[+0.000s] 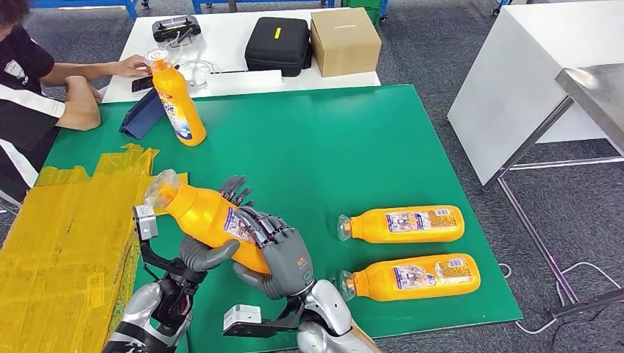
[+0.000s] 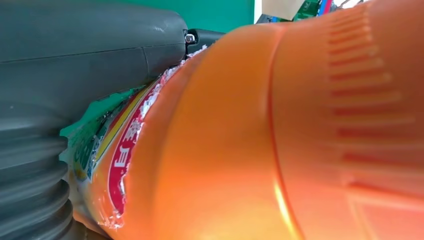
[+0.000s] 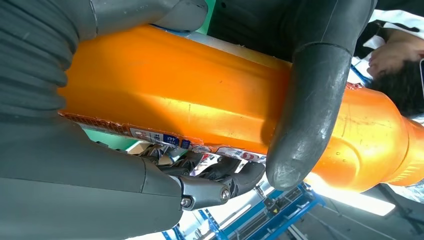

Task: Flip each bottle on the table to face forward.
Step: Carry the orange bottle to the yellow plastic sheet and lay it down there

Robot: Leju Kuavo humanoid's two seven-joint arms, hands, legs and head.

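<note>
My right hand (image 3: 150,165) grips an orange bottle (image 3: 200,95) lying across the frame, thick grey thumb (image 3: 307,105) wrapped over its body, darker fingers (image 3: 225,182) curled beneath its torn label (image 3: 160,139).

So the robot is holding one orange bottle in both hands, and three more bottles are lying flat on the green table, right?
Not quite. Both robot hands, left and right, do hold one orange bottle, but the head view shows two lying bottles; a third bottle stands upright near a person.
</note>
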